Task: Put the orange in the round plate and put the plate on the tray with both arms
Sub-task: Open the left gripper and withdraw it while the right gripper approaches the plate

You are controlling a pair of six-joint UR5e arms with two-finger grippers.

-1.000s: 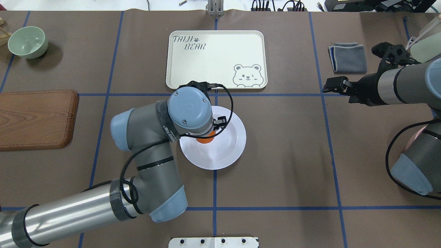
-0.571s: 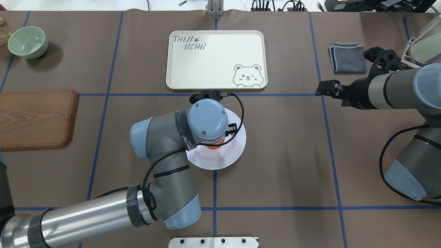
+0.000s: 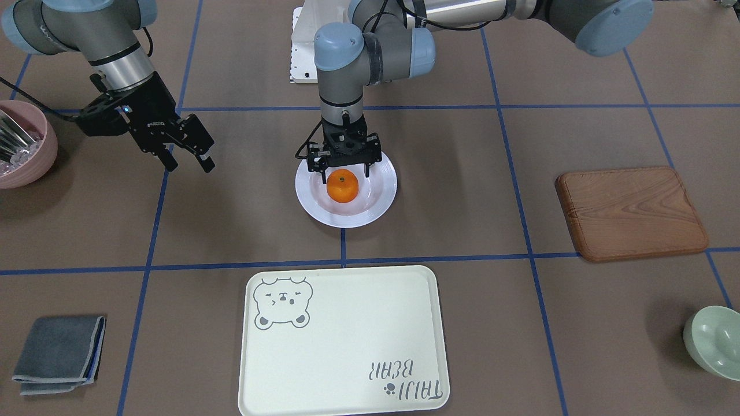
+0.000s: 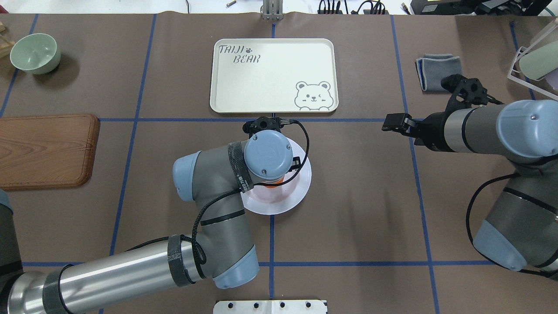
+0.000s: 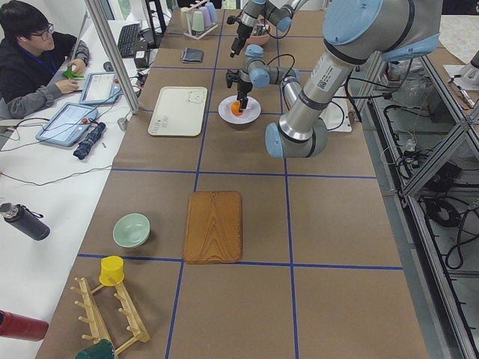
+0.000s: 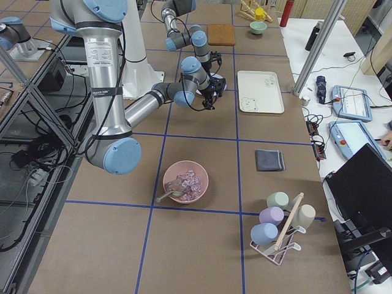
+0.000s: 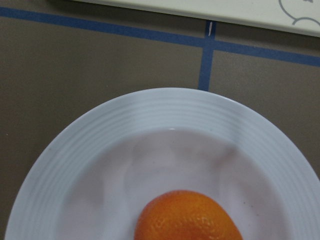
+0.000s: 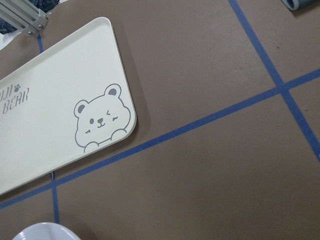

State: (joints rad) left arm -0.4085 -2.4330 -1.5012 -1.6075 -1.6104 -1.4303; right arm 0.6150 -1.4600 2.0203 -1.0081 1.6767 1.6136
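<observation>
The orange (image 3: 342, 186) rests in the middle of the round white plate (image 3: 378, 199), which stands on the table just short of the tray (image 3: 341, 341). My left gripper (image 3: 341, 170) hangs straight down over the orange. It is open, one finger on each side of the fruit's top and clear of it. In the left wrist view the orange (image 7: 187, 217) lies low in the plate (image 7: 175, 110). In the overhead view my left wrist hides most of the orange (image 4: 274, 186). My right gripper (image 3: 189, 164) is open and empty above the table, well to the plate's side.
A wooden board (image 3: 633, 211) and a pale green bowl (image 3: 714, 341) lie on my left side. A pink bowl (image 3: 23, 144) with utensils and a folded grey cloth (image 3: 58, 352) are on my right. A cup rack (image 6: 278, 226) stands further right. A person (image 5: 30, 52) sits beyond the table.
My left arm has shifted right over the plate, and the orange shows further right in it. My right arm has swung in toward the table's middle.
</observation>
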